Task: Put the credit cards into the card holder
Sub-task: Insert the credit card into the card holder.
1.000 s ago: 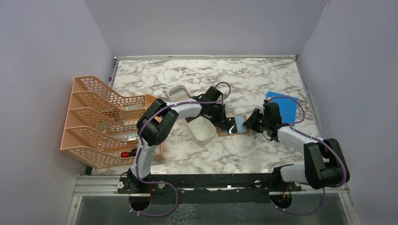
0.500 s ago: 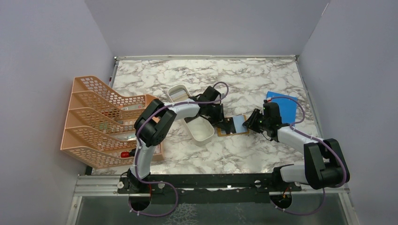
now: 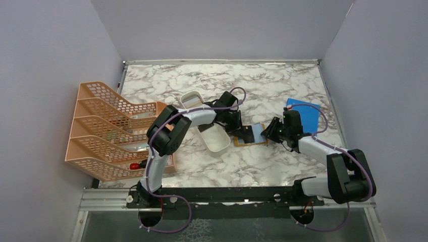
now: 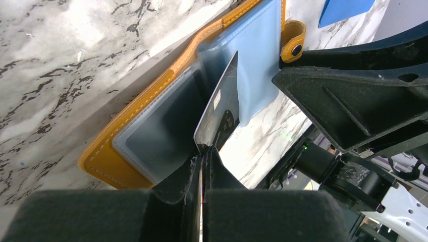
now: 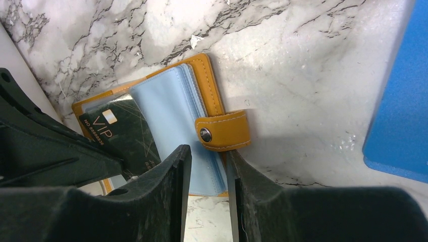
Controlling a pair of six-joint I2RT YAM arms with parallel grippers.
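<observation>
The card holder (image 3: 258,139) lies open on the marble, orange-tan with pale blue clear pockets (image 5: 174,96) and a snap strap (image 5: 224,132). My left gripper (image 4: 203,154) is shut on the near edge of a black credit card (image 4: 222,108) that stands tilted, its far edge down among the holder's pockets (image 4: 151,131). The same card (image 5: 126,131), marked VIP, lies over the holder's left half in the right wrist view. My right gripper (image 5: 207,151) is open, its fingers either side of the pocket stack's edge beside the strap. No other credit cards show.
A bright blue sheet (image 3: 305,113) lies right of the holder, behind my right wrist. One white oblong tray sits just left of the holder under my left arm. A peach mesh file rack (image 3: 108,131) fills the left side.
My left wrist has barely moved with the card still in its grip. The right arm and the holder have stayed put.
</observation>
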